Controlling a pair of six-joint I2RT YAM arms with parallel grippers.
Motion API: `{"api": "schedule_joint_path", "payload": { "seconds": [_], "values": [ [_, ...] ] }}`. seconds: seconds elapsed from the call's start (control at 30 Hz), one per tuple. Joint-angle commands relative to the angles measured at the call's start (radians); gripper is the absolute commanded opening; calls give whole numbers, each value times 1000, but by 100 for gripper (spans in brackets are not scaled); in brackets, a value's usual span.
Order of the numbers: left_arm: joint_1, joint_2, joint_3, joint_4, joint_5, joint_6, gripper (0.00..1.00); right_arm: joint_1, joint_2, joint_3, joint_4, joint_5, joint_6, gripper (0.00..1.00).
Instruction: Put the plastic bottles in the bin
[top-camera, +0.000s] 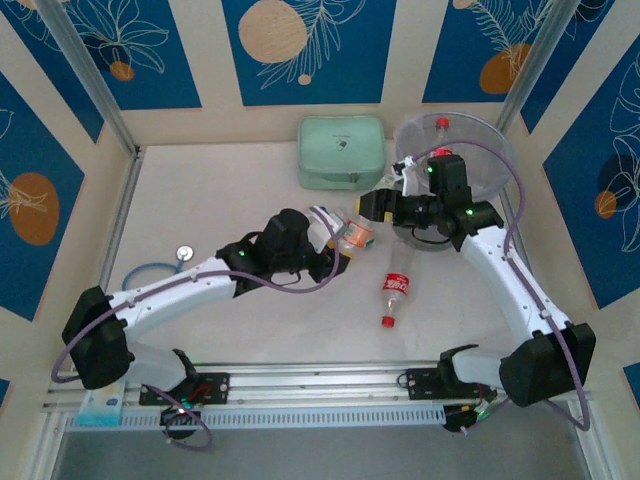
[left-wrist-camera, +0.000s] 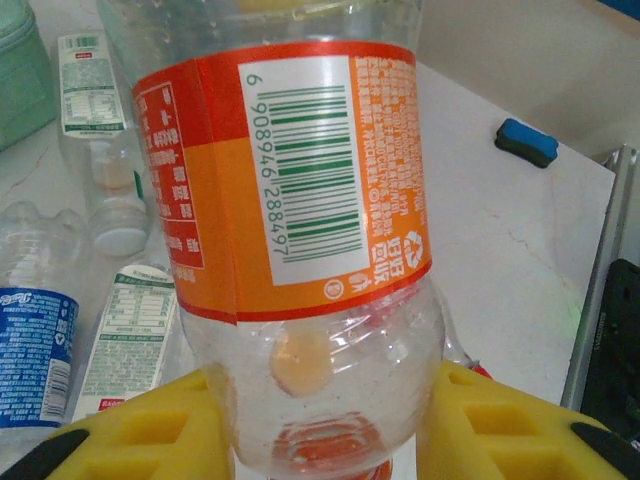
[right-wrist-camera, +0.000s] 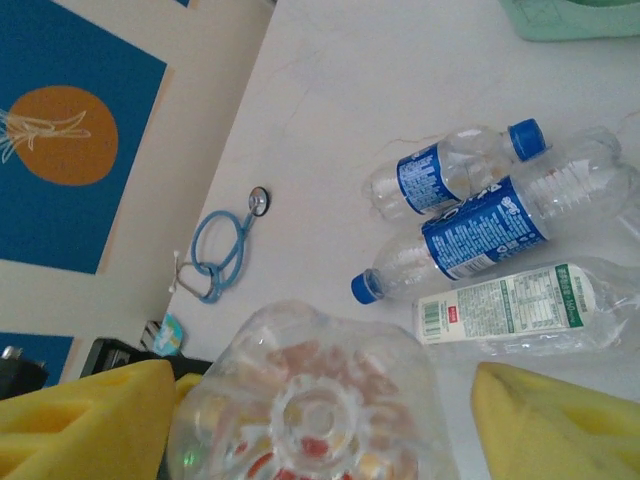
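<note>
Six o'clock of the mint-green rectangular case (top-camera: 343, 152), left gripper (left-wrist-camera: 325, 425) clamps an orange-labelled clear plastic bottle (left-wrist-camera: 290, 180); right gripper (right-wrist-camera: 320, 420) gapes round its base.

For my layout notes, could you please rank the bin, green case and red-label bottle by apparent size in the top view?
1. Bin, though its tall rim may sit nearer the camera.
2. Green case.
3. Red-label bottle, clearly smallest.
</note>
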Motion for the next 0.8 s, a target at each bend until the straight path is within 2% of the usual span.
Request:
{"api": "schedule_joint_path", "payload": {
  "seconds": [0.0,0.27,0.4,0.53,0.63,0.77],
  "values": [
    [14,-2,4,40,16,11,41,12,26,38,5,-23,6,69],
    [24,-13,-21,40,-18,-7,44,33,42,99,-35,15,-15,46],
    [28,-39,-42,51,-35,-11,57,28,35,169,-73,61,-46,36],
    [29,-67,-53,26,-73,-13,83,2,31,275,-126,114,-104,33],
    [31,-88,-64,8,-92,-13,95,-44,29,383,-181,194,-164,31],
    [31,-101,-77,-5,-102,-17,96,-128,22,537,-214,369,-245,29]
  ]
}}
